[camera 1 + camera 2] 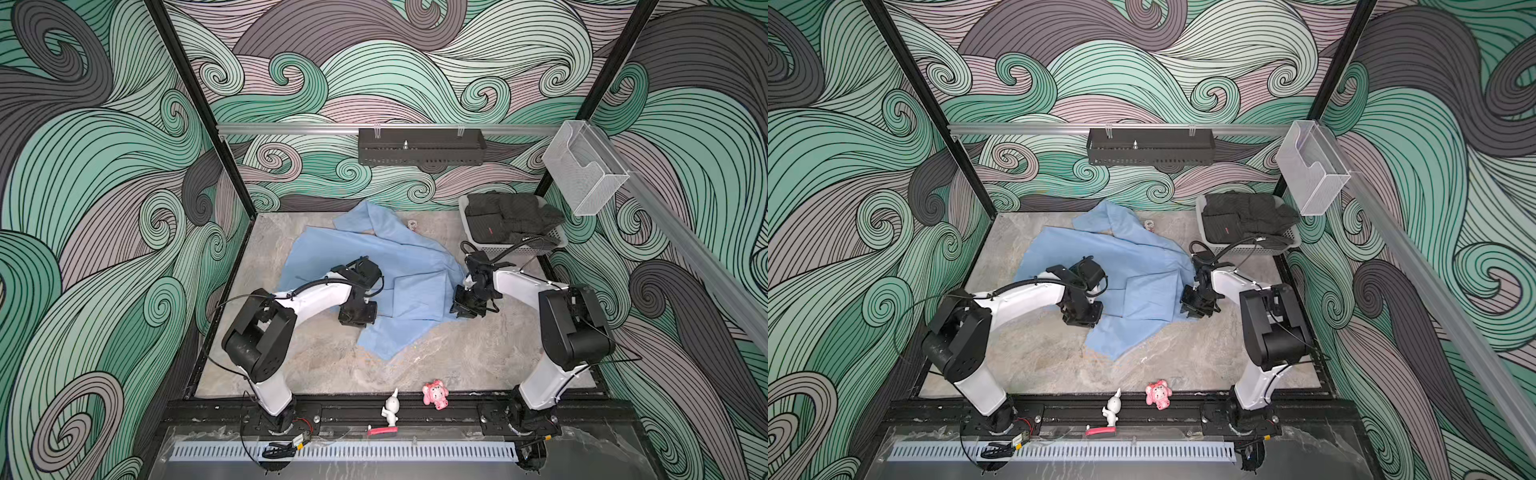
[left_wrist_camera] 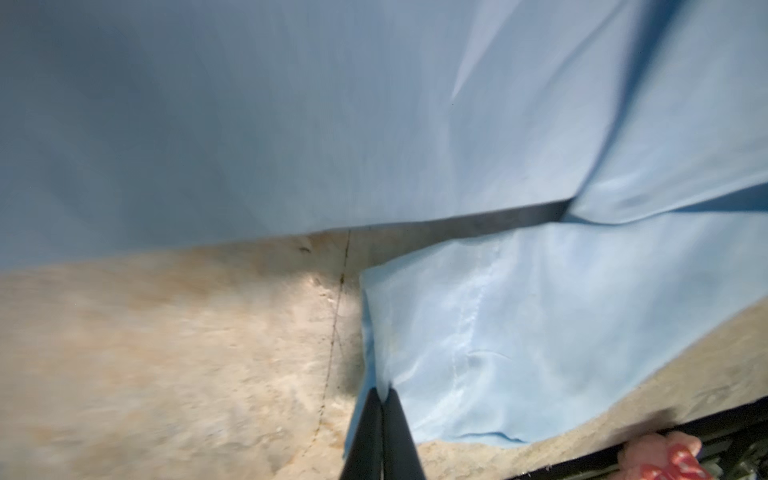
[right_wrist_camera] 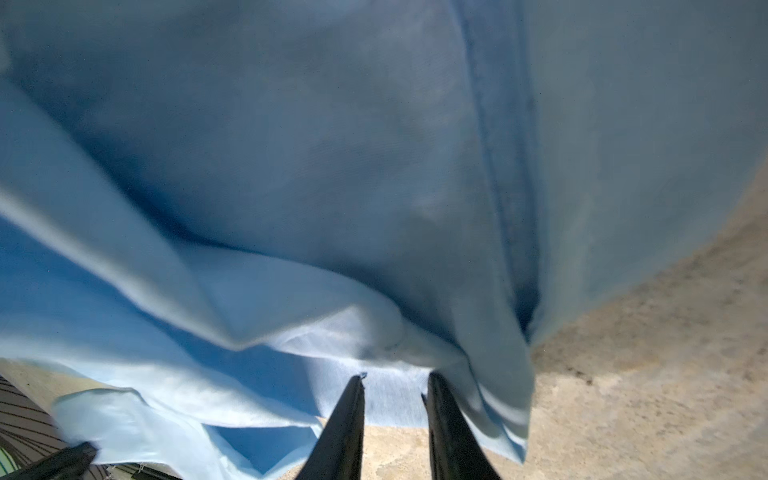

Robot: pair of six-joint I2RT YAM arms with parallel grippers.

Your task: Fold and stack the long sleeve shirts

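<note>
Presently the light-blue shirt (image 1: 386,266) lies spread and partly doubled over at the middle of the counter (image 1: 316,365), one sleeve trailing toward the far wall and a loose corner pointing toward the front rail.

Grip findings:
- The left gripper (image 1: 357,313) is at the shirt's near left edge. In the left wrist view its jaws are clenched on that edge, with cloth pinched at the tips.
- The right gripper (image 1: 467,305) is at the near right edge. In the right wrist view its jaws stand parted with cloth lying between the tips, so no firm pinch is evident.

Assessment of the step: this appears to be a left-handed fold of the near sleeve in over the shirt, with the right gripper staying still.

Recommendations:
- Close the right jaws fully over every layer before any lift, since several folds bunch beside them and one could slip free.
- Raise the near sleeve with the left arm alone.
- Carry the sleeve over low and lay it down square.
- Watch the loose front corner, which may drag or tuck under.

Markings: no writing, brand or label can be read on the shirt. A dark garment (image 1: 507,220) in the basket (image 1: 555,243) at the far right bears a small red mark, too small to read.
</note>
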